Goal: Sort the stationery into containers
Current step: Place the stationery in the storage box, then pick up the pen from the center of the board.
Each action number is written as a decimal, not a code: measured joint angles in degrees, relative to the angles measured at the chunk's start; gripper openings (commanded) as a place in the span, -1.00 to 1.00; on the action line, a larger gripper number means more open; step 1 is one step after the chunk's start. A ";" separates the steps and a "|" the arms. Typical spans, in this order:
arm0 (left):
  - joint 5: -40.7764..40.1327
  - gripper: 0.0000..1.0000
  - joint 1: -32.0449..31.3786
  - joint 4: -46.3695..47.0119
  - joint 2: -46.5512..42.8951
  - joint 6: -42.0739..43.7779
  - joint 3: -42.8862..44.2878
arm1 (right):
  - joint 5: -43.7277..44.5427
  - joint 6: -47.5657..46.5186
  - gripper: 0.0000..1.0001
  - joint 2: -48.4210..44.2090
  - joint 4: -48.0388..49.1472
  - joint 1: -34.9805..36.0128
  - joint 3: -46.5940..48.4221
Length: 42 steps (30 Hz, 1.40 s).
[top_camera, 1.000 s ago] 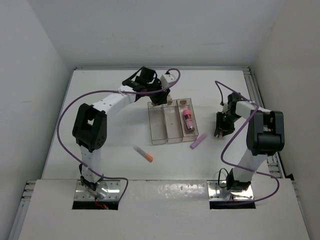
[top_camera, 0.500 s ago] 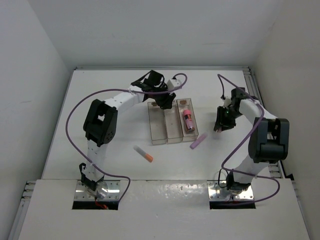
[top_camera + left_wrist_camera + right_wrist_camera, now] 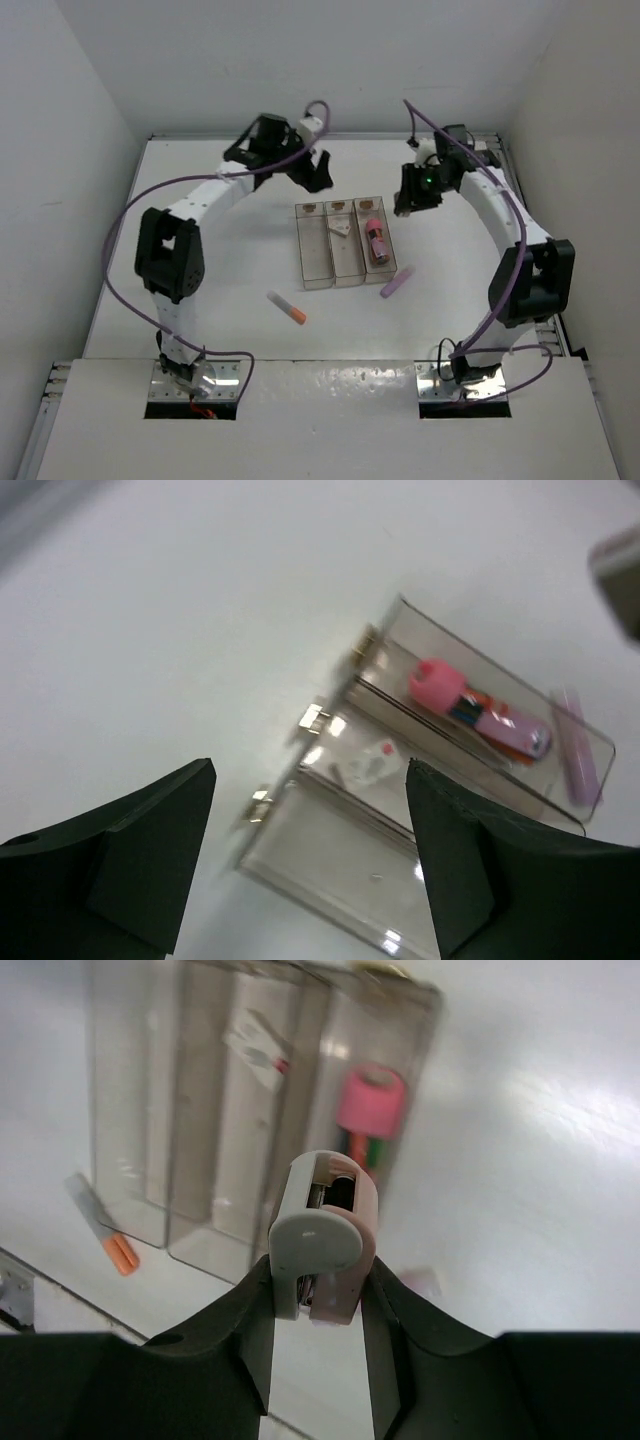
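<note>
The containers are three joined clear bins mid-table. A white eraser lies in the middle bin and a pink-capped cylinder in the right one. On the table lie a lilac stick and a white stick with an orange end. My left gripper hangs open and empty behind the bins' far left end. In the left wrist view the left gripper is above the containers. My right gripper is shut on a small grey and pink item above the right bin's far end.
White walls close in the table on the left, back and right. Purple cables loop from both arms over the table. A metal rail runs along the right edge.
The left gripper has opened and drawn back from the bins, and the eraser now lies in the middle bin. The right gripper has swung from the bins' right to their far end, still gripping its item.
</note>
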 measured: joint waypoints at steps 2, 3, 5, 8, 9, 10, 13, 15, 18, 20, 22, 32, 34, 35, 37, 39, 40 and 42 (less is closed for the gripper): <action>0.50 0.67 4.85 2.40 -3.67 -3.89 -0.02 | -0.13 -1.01 -0.70 2.51 0.39 4.90 4.35; 0.72 0.67 7.34 3.23 -5.07 -5.31 -0.02 | -0.11 -1.88 -0.70 3.74 0.74 6.97 5.97; 1.81 0.66 12.31 4.24 -7.54 -7.78 -0.59 | 0.42 -3.98 -0.70 6.43 1.03 11.50 8.85; 2.38 0.65 19.91 4.20 -10.71 -9.22 -4.83 | 3.19 -8.41 -0.71 11.06 0.85 17.97 12.46; 2.58 0.65 21.27 3.58 -11.26 -9.60 -6.49 | 3.96 -9.62 -0.70 12.31 0.85 19.52 13.22; 2.84 0.65 22.21 3.30 -11.80 -9.73 -8.52 | 5.05 -10.82 -0.70 13.53 0.72 20.87 13.90; 3.58 0.65 23.34 1.14 -12.55 -9.79 -13.57 | 8.04 -14.38 -0.64 16.33 0.22 23.54 15.08; 3.93 0.65 23.41 -0.17 -12.81 -9.53 -15.82 | 9.84 -16.50 -0.53 17.40 -0.33 24.46 15.13; 4.81 0.65 23.78 -2.16 -13.29 -8.31 -17.25 | 11.87 -18.43 -0.40 18.97 -1.49 25.38 15.91; 5.73 0.66 24.09 -3.17 -13.79 -7.04 -17.25 | 12.81 -19.04 -0.26 20.04 -2.21 25.70 16.55; 6.86 0.67 24.59 -3.91 -14.45 -4.79 -17.25 | 13.60 -18.93 0.13 20.65 -2.82 25.83 16.68; 19.74 0.69 26.10 -11.50 -17.16 13.14 -20.20 | 10.23 -16.65 0.47 20.94 -6.25 25.33 20.63; 21.68 0.65 26.16 -17.31 -17.94 22.45 -20.24 | 8.50 -15.37 0.44 19.91 -6.51 24.50 20.72; 22.14 0.62 25.94 -21.18 -18.45 28.59 -20.15 | 7.63 -14.64 0.43 18.97 -6.60 23.65 20.55; 22.18 0.57 25.55 -29.59 -19.34 41.16 -20.09 | 5.90 -13.27 0.40 15.98 -6.29 20.70 18.84; 21.09 0.54 24.17 -39.06 -19.74 55.15 -20.28 | 4.66 -11.65 0.38 11.39 -6.32 15.72 15.43; 20.65 0.52 23.23 -42.25 -19.93 60.06 -20.81 | 4.26 -11.08 0.36 9.33 -6.34 13.27 13.60; 19.45 0.51 20.46 -47.01 -21.05 69.61 -24.17 | 3.91 -9.92 0.35 4.70 -6.43 7.23 8.37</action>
